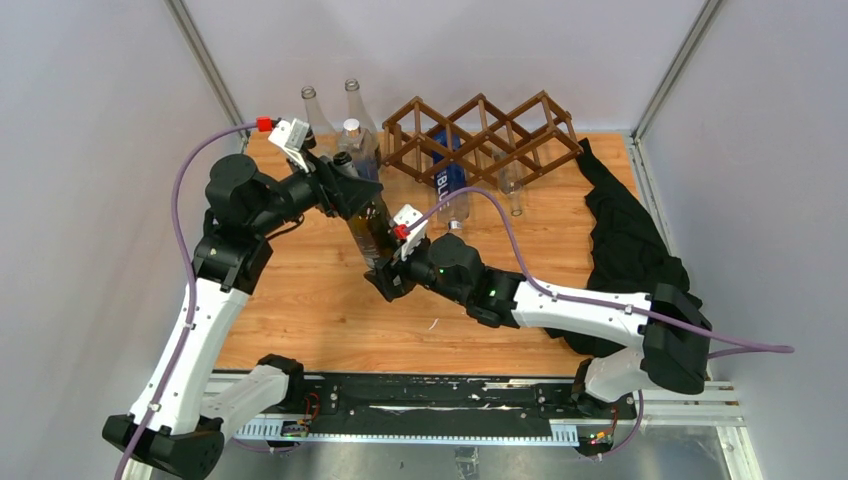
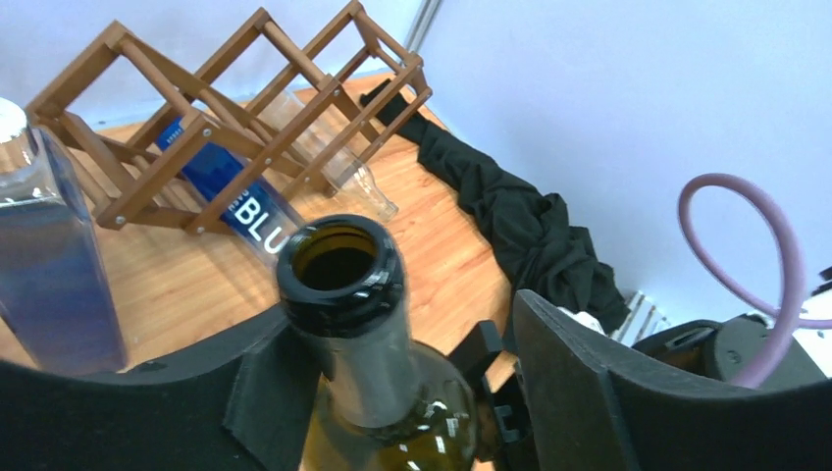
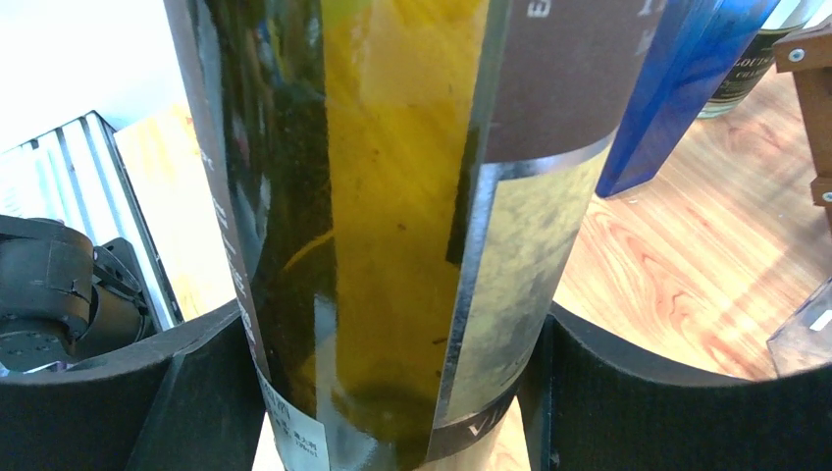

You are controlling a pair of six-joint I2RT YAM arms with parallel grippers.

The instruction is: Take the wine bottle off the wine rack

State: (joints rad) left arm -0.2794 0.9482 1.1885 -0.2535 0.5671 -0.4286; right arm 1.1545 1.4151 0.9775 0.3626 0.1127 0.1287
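Near the middle of the counter (image 1: 300, 300), well in front of the wine rack (image 1: 480, 130), the dark green wine bottle (image 1: 372, 228) is held upright and clear of the rack's cells, caught between both arms. The right pincer (image 3: 392, 392) is clamped on the lower body of the bottle: both black fingers (image 3: 196, 392) press against the glass, one on each side, across the label. Whether the bottle's base rests on the wood cannot be told, since the base is cut off in the right wrist view and hidden by the arm from above. The left pincer (image 2: 407, 383) sits higher, around the neck just under the open mouth, and it is not closed on it. One finger (image 2: 260, 392) lies against the neck, while the other finger (image 2: 579, 392) stands apart with a plain gap between it and the glass. The rack itself stands at the far edge of the counter and holds a blue bottle (image 1: 448, 180) and a clear bottle (image 1: 512, 185), both sloping forward out of its cells. A black cloth (image 1: 630, 240) lies crumpled along the right side, beside the rack's end.
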